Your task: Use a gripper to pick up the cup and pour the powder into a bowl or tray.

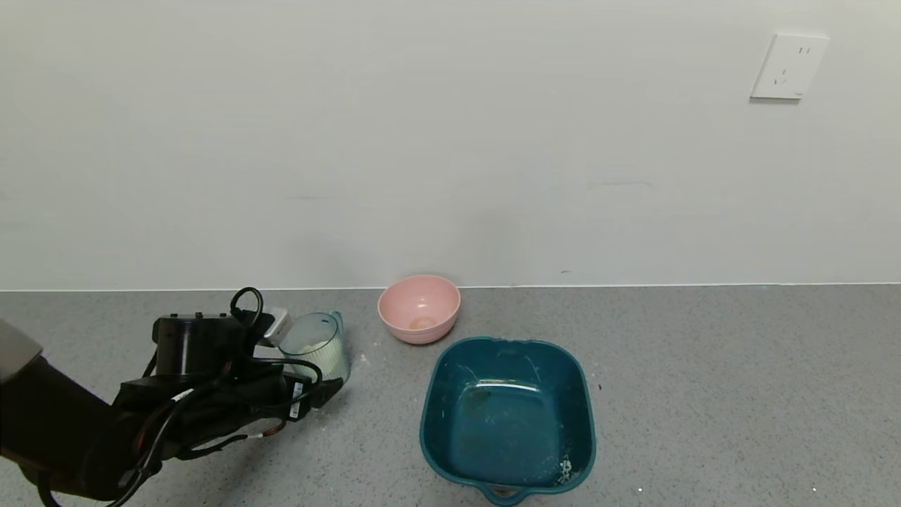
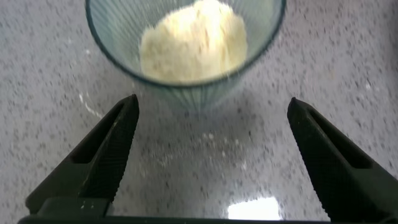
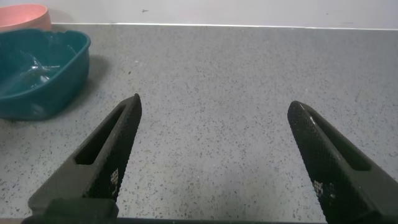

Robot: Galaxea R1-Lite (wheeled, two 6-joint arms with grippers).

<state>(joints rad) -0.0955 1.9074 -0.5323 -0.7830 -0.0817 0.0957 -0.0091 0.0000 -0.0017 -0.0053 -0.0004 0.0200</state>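
Cup [image 1: 318,348] is sitting upright on the grey surface [image 1: 704,394] just ahead of the left pincer [image 2: 208,158], and what a close approach we are seeing! That left pincer is hanging wide open, released, with nothing between its fingers [image 2: 109,149], and the ribbed wall of the cup is lying just beyond the fingertips, centred on the gap. Powder [image 2: 194,40] is heaped pale and fluffy inside the cup, well below the rim by the look of it. The teal tub [image 1: 508,415] is waiting off to the pincer's right, near but clearly apart from the cup, and the little pink bowl [image 1: 419,308] is standing beyond and to the right, against the wall. The right pincer [image 3: 211,155] is idling over bare surface, also spread open, with the tub off to its left. So, by my reading, we are watching the reach-in step, with the grasp itself not yet made. Next, I am expecting the left pincer to need a short push forward until the fingers are straddling the cup, then a firm but gentle squeeze, since thin plastic may flex. After that, a level lift is looking essential, because any tilt on the way to the tub is risking spilled powder.
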